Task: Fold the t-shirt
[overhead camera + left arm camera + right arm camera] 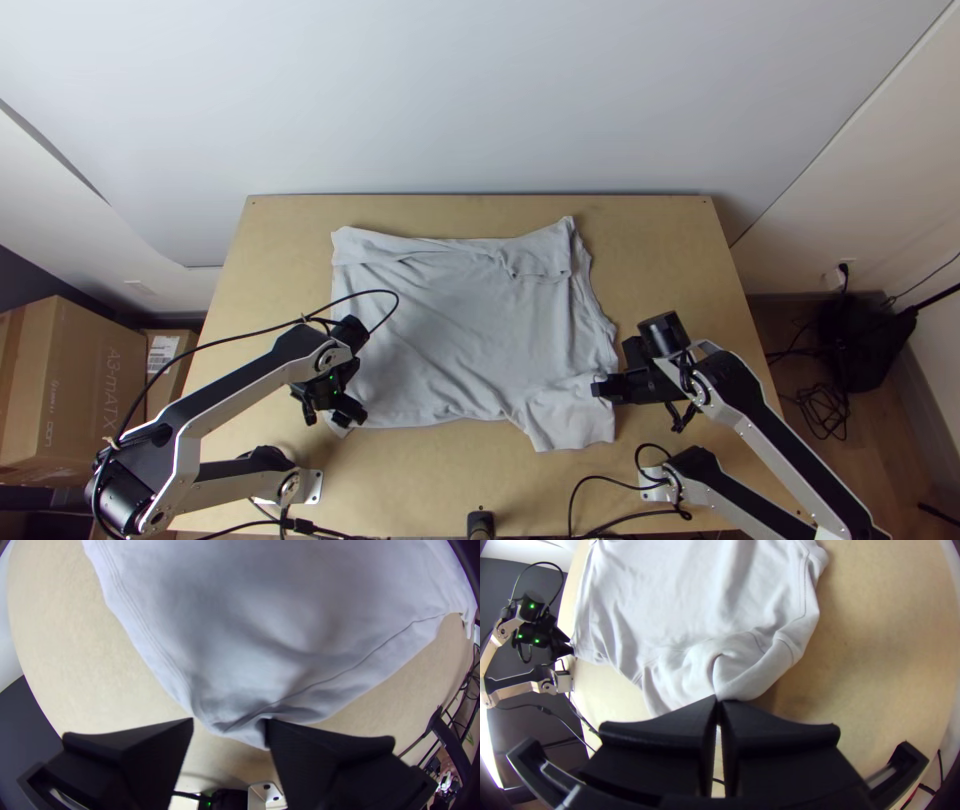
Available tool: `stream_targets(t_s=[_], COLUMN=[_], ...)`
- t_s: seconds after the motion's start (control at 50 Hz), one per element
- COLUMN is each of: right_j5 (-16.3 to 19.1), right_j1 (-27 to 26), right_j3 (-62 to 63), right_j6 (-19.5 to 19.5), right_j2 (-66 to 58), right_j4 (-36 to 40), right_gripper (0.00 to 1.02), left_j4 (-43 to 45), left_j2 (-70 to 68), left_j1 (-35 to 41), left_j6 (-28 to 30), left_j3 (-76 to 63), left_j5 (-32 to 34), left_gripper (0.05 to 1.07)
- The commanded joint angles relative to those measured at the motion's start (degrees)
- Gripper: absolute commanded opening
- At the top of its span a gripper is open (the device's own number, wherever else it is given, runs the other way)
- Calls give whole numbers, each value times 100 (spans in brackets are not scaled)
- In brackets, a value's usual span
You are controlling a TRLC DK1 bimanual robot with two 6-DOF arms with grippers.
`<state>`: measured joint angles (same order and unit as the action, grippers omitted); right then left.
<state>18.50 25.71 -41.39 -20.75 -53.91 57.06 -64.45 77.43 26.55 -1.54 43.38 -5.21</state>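
In the top view a light grey t-shirt [470, 320] lies spread on the table, a strip along its far edge folded over and its near right part bunched. My left gripper [335, 415] is over the shirt's near left corner. In the left wrist view the left gripper [230, 732] stands open, the shirt's corner [240, 727] lying at one finger. My right gripper [600, 388] is at the shirt's right edge in the top view. In the right wrist view the right gripper [718, 702] is shut on a bunched edge of the t-shirt [745, 675].
Bare wooden table [690, 260] surrounds the shirt. A white wall panel [480, 100] stands behind the far edge. Cables [620, 510] lie by the right arm's base, and cardboard boxes [80, 390] stand left of the table.
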Motion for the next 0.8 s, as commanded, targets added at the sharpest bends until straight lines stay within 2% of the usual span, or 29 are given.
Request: stream_targets(t_s=[0.0, 0.12, 0.3, 0.32, 0.34, 0.6, 0.66, 0.78], right_j5=[4, 4, 4, 13, 4, -4, 4, -31], right_j1=[-111, -348, -664, -691, -708, -1464, -1649, -1789], right_j3=[-177, -238, -379, -405, -432, -783, -836, -1073], right_j6=[-43, -34, -34, -34, -34, 36, 124, 27], right_j2=[82, 91, 109, 109, 109, -76, -58, 162], right_j4=[104, 130, 183, 200, 200, 51, -151, -889], right_gripper=[2, 2, 2, 2, 2, 2, 2, 2], left_j4=[116, 239, 327, 336, 345, 389, 433, 573], left_j2=[36, -79, -281, -351, -422, -931, -931, -1160], left_j1=[105, 228, 53, 17, -18, -1371, -1767, -2215], left_j6=[-13, 13, 145, 163, 172, 84, -48, -233], left_j3=[-48, -48, -66, -48, -22, 787, 1050, 1534], left_j5=[-6, 3, 82, 82, 82, 381, 469, 679], left_gripper=[39, 17, 17, 15, 8, 8, 8, 8])
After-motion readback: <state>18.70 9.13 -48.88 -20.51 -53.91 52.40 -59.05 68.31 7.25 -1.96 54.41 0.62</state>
